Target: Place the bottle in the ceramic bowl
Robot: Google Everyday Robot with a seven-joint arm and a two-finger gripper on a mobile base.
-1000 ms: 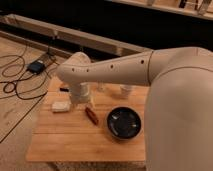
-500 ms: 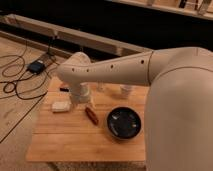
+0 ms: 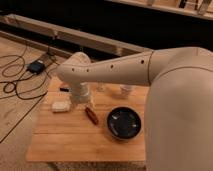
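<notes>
The glossy black ceramic bowl (image 3: 123,123) sits on the wooden table (image 3: 75,142), right of the middle, and looks empty. A pale translucent thing that looks like the bottle (image 3: 126,91) stands at the table's back edge, behind the bowl and partly hidden by my arm. My gripper (image 3: 80,101) points down over the back left of the table. It is beside a whitish flat block (image 3: 61,106), well left of the bowl and apart from the bottle.
A reddish-brown oblong item (image 3: 91,115) lies between the gripper and the bowl. Another pale item (image 3: 101,88) and a small dark item (image 3: 64,89) sit at the back. Black cables and a box (image 3: 36,66) lie on the floor to the left.
</notes>
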